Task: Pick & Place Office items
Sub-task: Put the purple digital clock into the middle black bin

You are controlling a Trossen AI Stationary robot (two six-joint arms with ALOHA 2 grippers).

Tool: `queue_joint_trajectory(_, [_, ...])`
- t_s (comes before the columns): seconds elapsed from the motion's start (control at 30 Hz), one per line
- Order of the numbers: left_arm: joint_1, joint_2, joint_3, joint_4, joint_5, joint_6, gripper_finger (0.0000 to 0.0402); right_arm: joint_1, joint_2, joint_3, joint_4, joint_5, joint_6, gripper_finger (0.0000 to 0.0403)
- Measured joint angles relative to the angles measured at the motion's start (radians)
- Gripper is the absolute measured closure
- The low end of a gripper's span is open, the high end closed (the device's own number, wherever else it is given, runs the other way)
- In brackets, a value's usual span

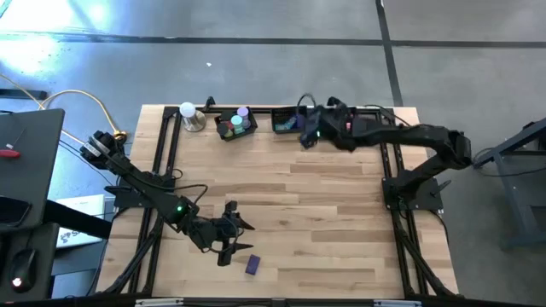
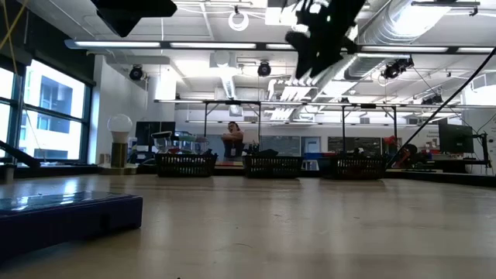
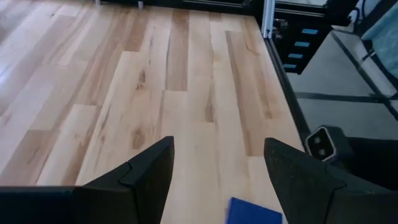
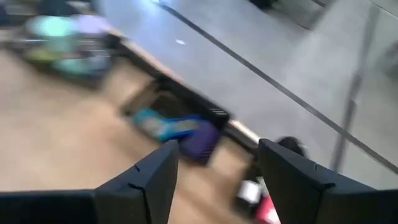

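Bare wood surrounds the spread left tool (image 1: 232,230) near the table's (image 1: 324,213) front edge.

The middle of the wooden surface (image 1: 324,213) lies bare from side to side, giving open passage between the two arms. Along the far edge stand a white ball on a metal base (image 1: 189,113) and black trays (image 1: 236,124) filled with small items, crowding that strip. Near the front edge a purple block (image 1: 252,265) lies just beside the left gripper (image 1: 232,232).
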Motion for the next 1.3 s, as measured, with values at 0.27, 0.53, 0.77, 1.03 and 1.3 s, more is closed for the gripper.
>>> queue_joint_trajectory(0.27, [-0.002,0.000,0.000,0.002,0.000,-0.061,0.0159,0.300,-0.010,0.000,-0.042,0.074,0.099,0.0192])
queue_joint_trajectory(0.53, [-0.002,0.000,0.000,-0.002,0.000,-0.020,0.0121,0.541,-0.009,0.000,-0.044,0.159,0.204,0.0192])
queue_joint_trajectory(0.77, [-0.007,0.000,0.000,-0.010,0.145,-0.095,0.0062,0.668,-0.009,0.000,-0.044,0.206,0.256,0.0192])
queue_joint_trajectory(1.03, [-0.022,0.000,0.000,0.010,0.293,-0.118,0.0060,0.716,0.004,0.000,-0.044,0.211,0.257,0.0192])
queue_joint_trajectory(1.3, [-0.003,-0.001,0.000,0.052,0.448,0.142,0.0060,0.712,0.021,-0.001,-0.039,0.184,0.258,0.0192])
